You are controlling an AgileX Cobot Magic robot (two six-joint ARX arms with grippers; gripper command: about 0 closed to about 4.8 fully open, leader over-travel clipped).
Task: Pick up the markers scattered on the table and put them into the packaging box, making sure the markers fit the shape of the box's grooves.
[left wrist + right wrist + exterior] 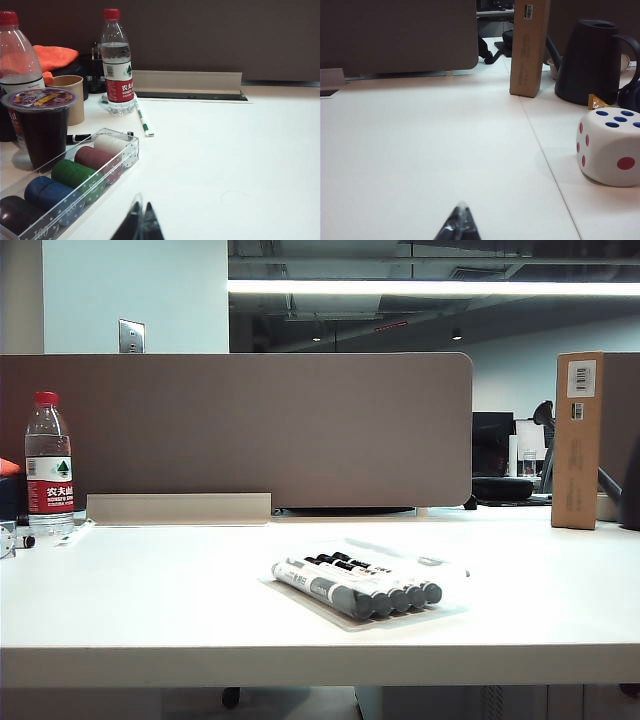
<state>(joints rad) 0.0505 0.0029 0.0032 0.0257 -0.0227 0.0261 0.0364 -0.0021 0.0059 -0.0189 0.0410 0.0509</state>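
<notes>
Several markers (355,585) with white barrels and dark caps lie side by side in the clear packaging box (443,564), near the middle of the white table (150,600) toward its front edge. Neither arm shows in the exterior view. In the left wrist view my left gripper (141,210) hovers well above the table with its dark fingertips pressed together and nothing between them. My right gripper (461,207) is likewise shut and empty above bare table in the right wrist view. The markers and the packaging box are out of sight in both wrist views.
A water bottle (48,465) stands at the far left and a tall brown cardboard box (578,440) at the far right. Near the left gripper are a clear case of chips (75,180), a sealed dark drink (42,125) and a white-green pen (142,115). A large die (612,145) and a black jug (587,60) sit near the right gripper.
</notes>
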